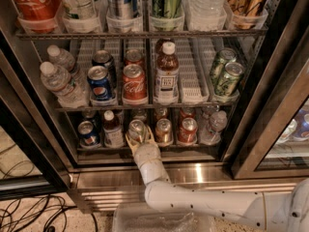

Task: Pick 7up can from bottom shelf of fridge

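Note:
The 7up can, pale silver with a silver top, stands at the front of the bottom shelf of the fridge, left of centre. My gripper reaches up from below on the white arm. Its yellowish fingers sit on either side of the can's lower body, closed against it. The can stands upright on the rack.
On the bottom shelf a blue Pepsi can and a small bottle stand left of the 7up can. A copper can, a red can and a water bottle stand right. The open door frame is on the left. Cables lie on the floor.

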Tool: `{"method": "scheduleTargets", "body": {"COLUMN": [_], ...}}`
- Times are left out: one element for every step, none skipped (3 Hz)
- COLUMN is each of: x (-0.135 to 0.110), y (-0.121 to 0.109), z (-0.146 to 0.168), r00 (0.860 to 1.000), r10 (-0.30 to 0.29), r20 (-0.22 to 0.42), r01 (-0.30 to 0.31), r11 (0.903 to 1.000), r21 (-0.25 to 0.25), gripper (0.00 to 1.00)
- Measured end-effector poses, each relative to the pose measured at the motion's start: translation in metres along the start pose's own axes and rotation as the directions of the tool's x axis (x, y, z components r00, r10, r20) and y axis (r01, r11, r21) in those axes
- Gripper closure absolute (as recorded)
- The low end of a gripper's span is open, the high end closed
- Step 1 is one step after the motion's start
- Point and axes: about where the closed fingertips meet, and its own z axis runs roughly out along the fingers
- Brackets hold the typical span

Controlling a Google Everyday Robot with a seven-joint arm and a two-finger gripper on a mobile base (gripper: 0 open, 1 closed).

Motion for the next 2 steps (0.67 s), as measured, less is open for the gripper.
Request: {"method": "scheduleTargets", "body": {"x": [-0.017,-0.034], "y": [0.000,0.000], "z": [-0.007,-0.015], "r00": [1.000,0.999], "r10": [0.017,0.022], "r20": [0.014,0.032], "r01": [-0.016,-0.021], "r11": [0.9997,0.9994], "r21": [-0.017,-0.026], "gripper": [1.00,1.00]}}
